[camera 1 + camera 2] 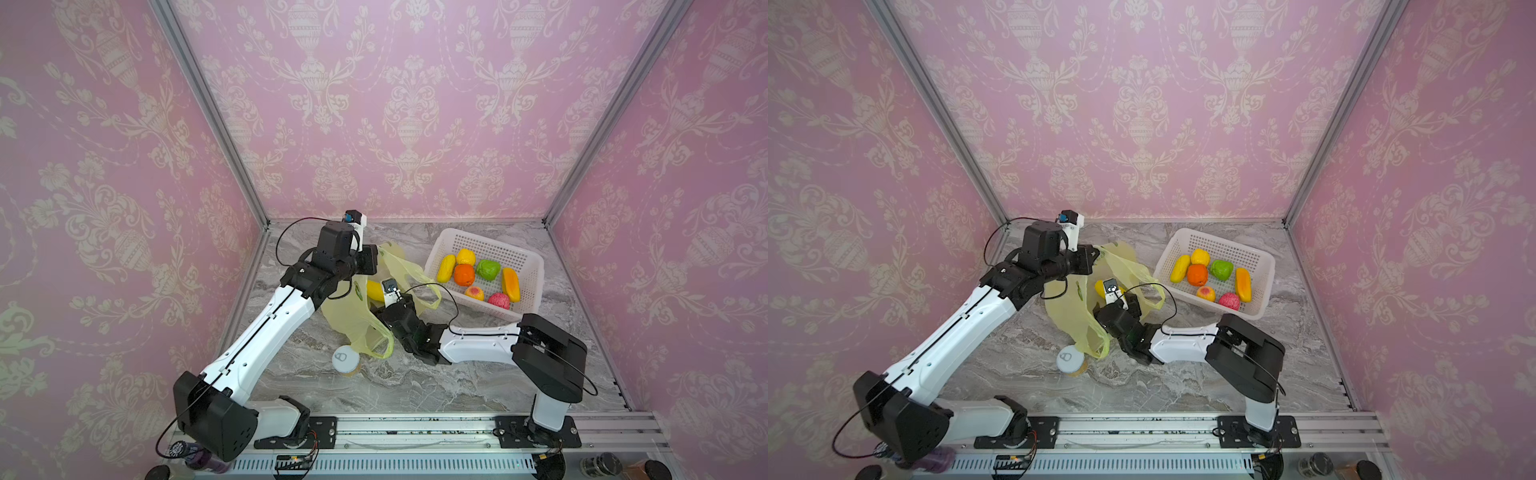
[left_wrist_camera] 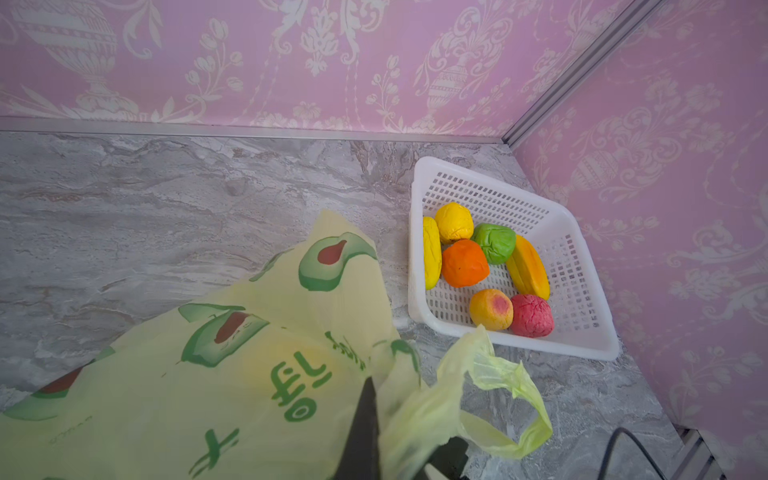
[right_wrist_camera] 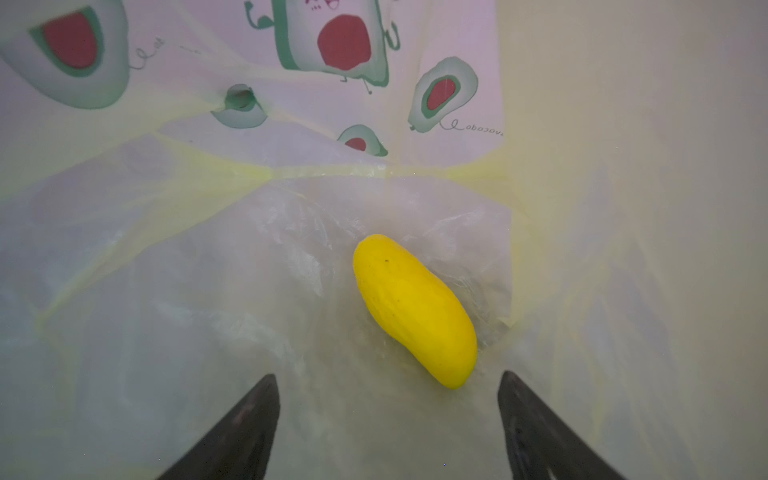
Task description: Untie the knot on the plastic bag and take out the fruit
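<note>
Left pincer: clamped shut on the top edge of the bag, holding that side lifted off the table. Its wrist view shows the printed film bunched against its fingers. A can with a white pull-tab lid stands upright well back from this pincer, toward the robot's base. It sits right at the bag's near handle loop; touching or just under it, can't tell. Right pincer: reached into the bag's mouth, jaws wide apart, gripping nothing. Yellow fruit: long, lying on the bag's floor film just ahead of the right pincer's fingertips, closer to one finger than the other, touching neither. Bare crumpled film lies between fingertips and fruit. The bag walls close around the pincer, with the avocado-print panel beyond the fruit. In both top views the fruit shows just beyond the right wrist camera, between the two pincers. The far handle loop hangs loose above the table off to the right pincer's right. Further that way, well apart from both pincers, a white perforated basket holds seven fruits: two yellow, one orange, one green, one long orange-yellow, one peach, one pink-red.
</note>
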Action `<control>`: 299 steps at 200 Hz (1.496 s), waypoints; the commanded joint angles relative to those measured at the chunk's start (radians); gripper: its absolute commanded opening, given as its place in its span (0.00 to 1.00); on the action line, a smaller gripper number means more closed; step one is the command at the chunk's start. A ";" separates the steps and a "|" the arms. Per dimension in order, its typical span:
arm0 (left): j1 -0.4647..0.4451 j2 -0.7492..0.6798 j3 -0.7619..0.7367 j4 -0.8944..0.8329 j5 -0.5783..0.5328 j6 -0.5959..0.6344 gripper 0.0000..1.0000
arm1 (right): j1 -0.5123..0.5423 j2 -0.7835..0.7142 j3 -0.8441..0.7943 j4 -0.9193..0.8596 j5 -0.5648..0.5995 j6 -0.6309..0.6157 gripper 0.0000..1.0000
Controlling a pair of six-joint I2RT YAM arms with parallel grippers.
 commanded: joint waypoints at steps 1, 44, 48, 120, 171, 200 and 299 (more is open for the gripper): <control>-0.006 0.004 -0.015 -0.041 0.070 -0.016 0.00 | -0.019 0.074 0.106 -0.163 -0.014 -0.063 0.92; -0.009 0.020 -0.028 -0.049 0.084 -0.005 0.00 | -0.034 0.255 0.332 -0.304 -0.082 -0.214 0.97; -0.009 0.020 -0.029 -0.049 0.087 -0.004 0.00 | -0.037 0.266 0.347 -0.315 -0.083 -0.224 0.98; -0.009 0.021 -0.018 -0.061 0.103 0.002 0.00 | -0.121 0.421 0.582 -0.552 -0.082 -0.285 1.00; -0.009 0.036 -0.005 -0.066 0.127 0.000 0.00 | -0.168 0.455 0.634 -0.603 -0.087 -0.295 0.93; -0.010 0.056 0.012 -0.081 0.154 0.000 0.00 | -0.203 0.493 0.707 -0.666 -0.133 -0.285 0.85; -0.015 0.094 0.074 -0.133 0.156 0.033 0.00 | -0.113 0.353 0.561 -0.385 0.015 -0.461 0.97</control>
